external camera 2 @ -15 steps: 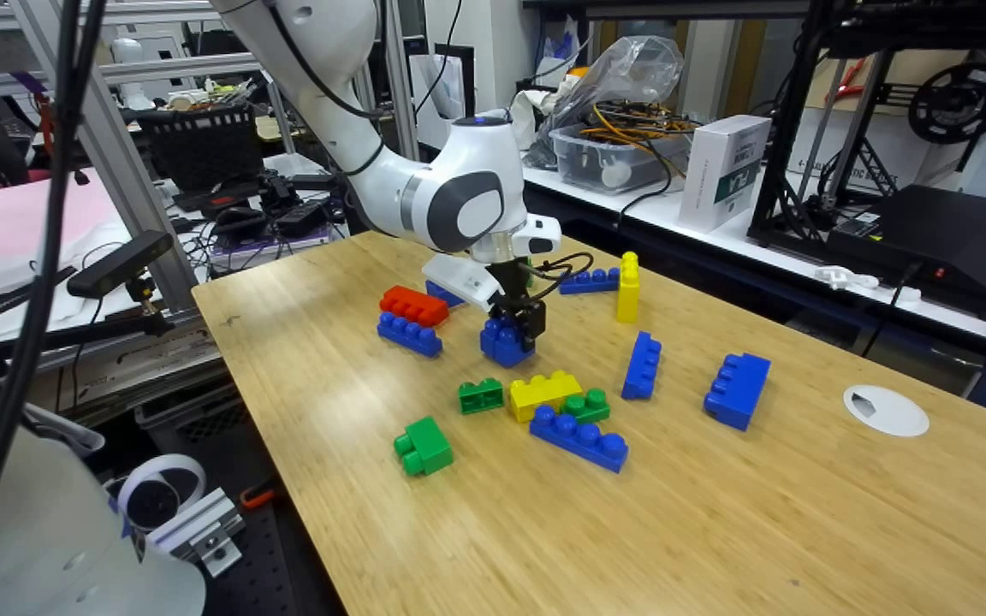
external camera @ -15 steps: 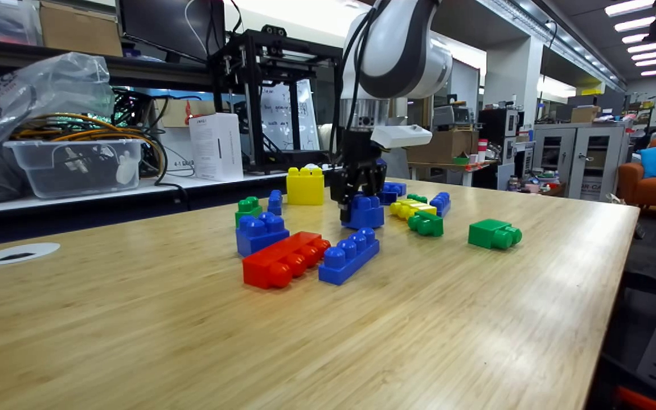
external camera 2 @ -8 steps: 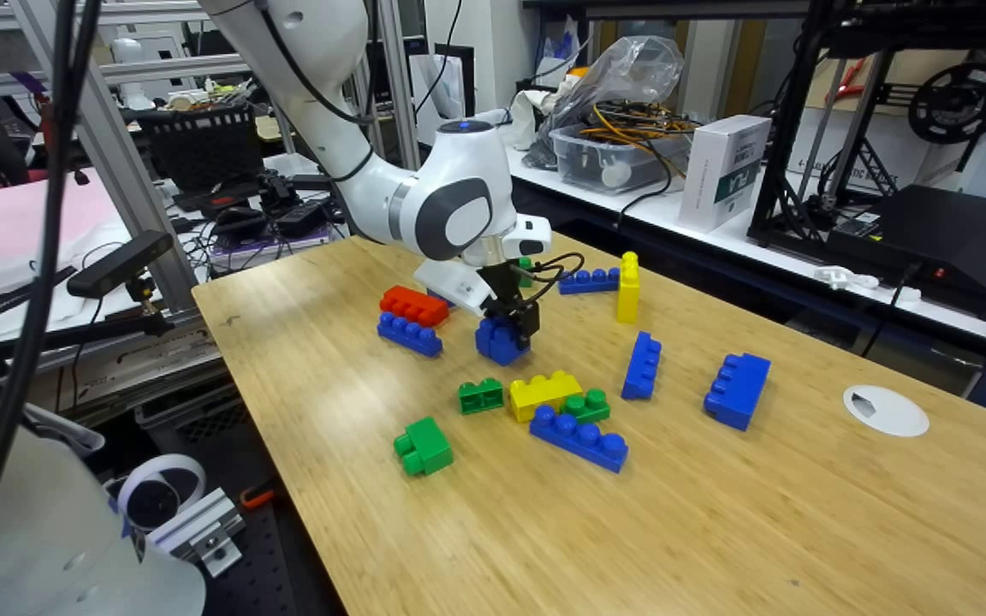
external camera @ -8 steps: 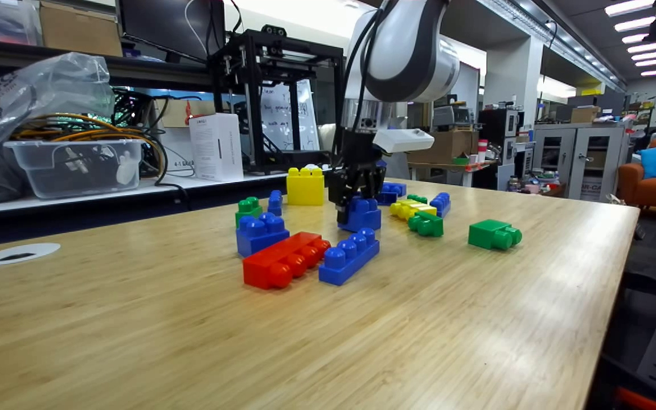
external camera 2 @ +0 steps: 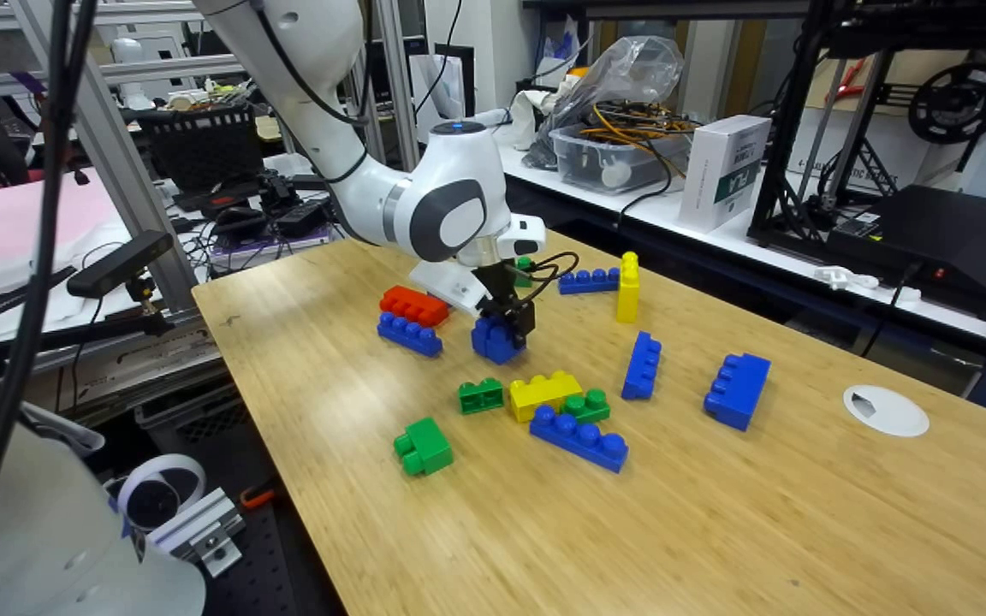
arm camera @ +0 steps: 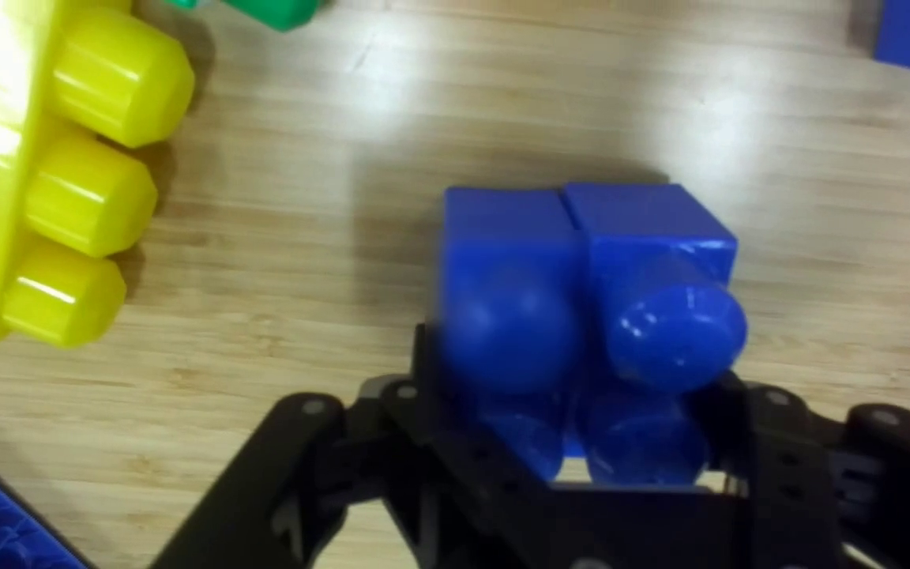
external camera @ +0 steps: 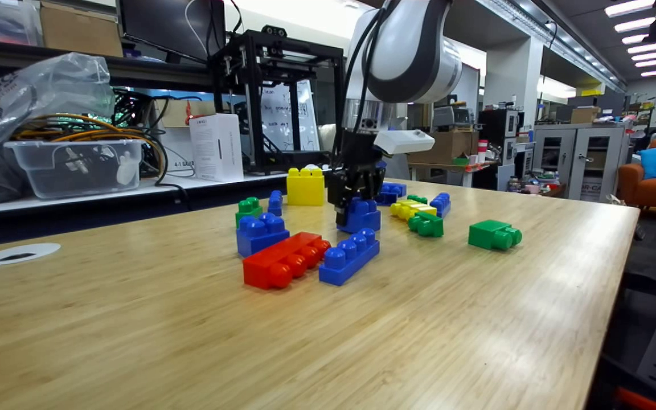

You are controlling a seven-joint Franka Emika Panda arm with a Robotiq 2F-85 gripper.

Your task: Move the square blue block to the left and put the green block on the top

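The square blue block [external camera: 364,217] is at table level in both exterior views [external camera 2: 493,340]; I cannot tell whether it is slightly lifted. My gripper [arm camera: 573,387] is shut on it, with black fingers on two opposite sides. In the wrist view the studs of the square blue block [arm camera: 676,336] point up between the fingers. Several green bricks lie about, and I cannot tell which is the green block. A dark-green upright one [external camera: 247,210] stands at the far left, a low one [external camera: 426,224] and a larger one [external camera: 490,234] lie to the right.
A long blue brick [external camera: 349,257] and a long red brick [external camera: 282,262] lie close in front of the held block. Another blue brick [external camera: 261,234] is beside the red one. A yellow brick [external camera 2: 544,393] and a long blue brick [external camera 2: 579,438] lie nearby. A tall yellow brick [external camera 2: 628,287] stands behind.
The gripper and the square blue block have moved together a short way to the left in both exterior views, slowing in the last half second. The other bricks have not moved.
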